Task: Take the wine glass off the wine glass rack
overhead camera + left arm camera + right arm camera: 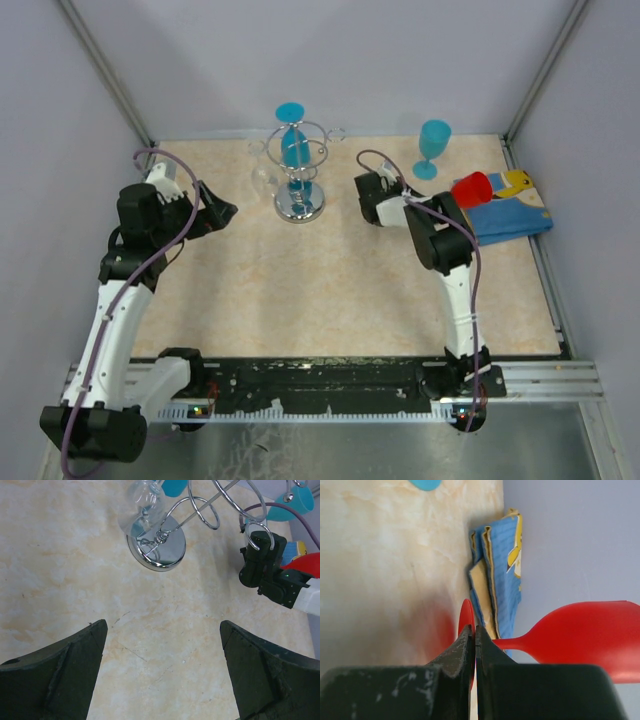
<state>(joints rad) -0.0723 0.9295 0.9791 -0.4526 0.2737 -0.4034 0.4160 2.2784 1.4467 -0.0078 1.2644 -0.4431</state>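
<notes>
The silver wine glass rack (298, 205) stands at the back middle of the table, its chrome base (157, 545) showing in the left wrist view. A blue wine glass (293, 145) hangs upside down on it, and a clear glass (142, 502) hangs beside that. My right gripper (475, 628) is shut on the thin foot of a red wine glass (590, 640), away from the rack and beside the blue cloth. That red glass (472, 188) sits right of the rack. My left gripper (163, 624) is open over bare table left of the rack, holding nothing.
A second blue wine glass (433, 142) stands upright at the back right. A folded blue and yellow cloth (515, 215) lies by the right wall. Metal frame posts and grey walls close in the table on three sides.
</notes>
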